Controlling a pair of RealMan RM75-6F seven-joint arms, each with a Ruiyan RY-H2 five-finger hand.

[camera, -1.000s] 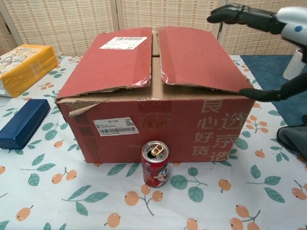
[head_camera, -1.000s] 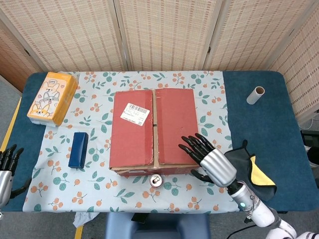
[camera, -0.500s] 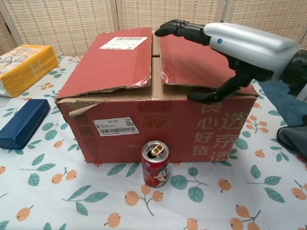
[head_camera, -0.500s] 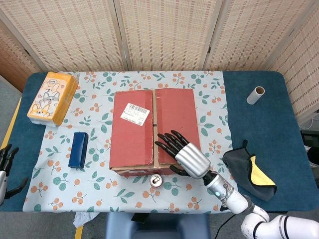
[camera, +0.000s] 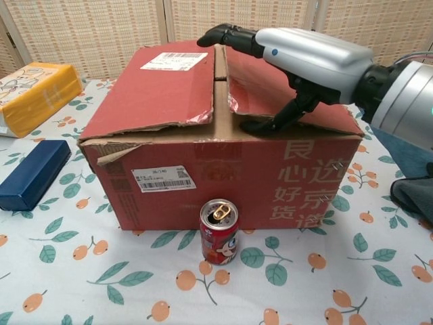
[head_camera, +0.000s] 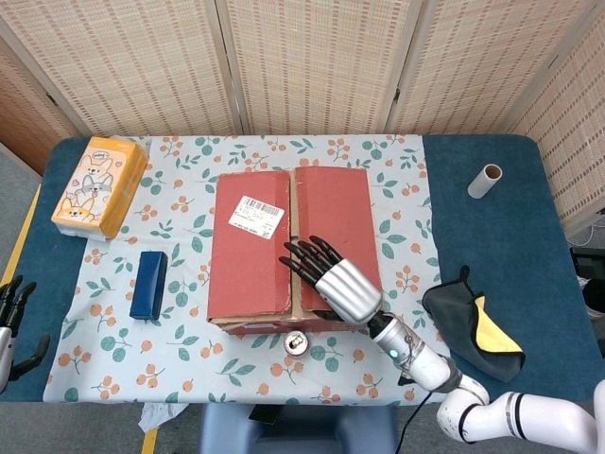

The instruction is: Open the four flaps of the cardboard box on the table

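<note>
We see the red cardboard box [head_camera: 288, 251] sitting at the centre of the frame on the floral tablecloth [head_camera: 397, 199], its two top flaps lying flat and meeting along a central seam, so none of the four flaps looks opened yet. Our right hand [head_camera: 326, 274] hovers over the near end of that seam with its fingers [camera: 226, 34] spread and stretched out above the right-hand flap [camera: 274, 81], holding nothing; in the chest view the thumb reaches down to the flap's torn front edge. Our left hand [head_camera: 11, 317] waits at the lower left edge of the head view, off the table, fingers apart and empty.

The main risk, as we judge it, is the flap edge itself: it is ragged and already torn near the seam (the left flap [camera: 159, 88] shows the same fraying), so a pull from the thumb could rip cardboard away instead of lifting the flap. If the fingers press down on the flap while the thumb lifts, the two efforts would fight each other and the flap would stay shut. A pull toward us could also drag the whole box forward, since nothing braces it, and the red soda can [camera: 218, 231] stands just in front of the box's near face, where it would be knocked over. The blue case [head_camera: 148, 284] and the orange tissue pack [head_camera: 98, 185] sit well apart to the left, out of harm's way.
</note>
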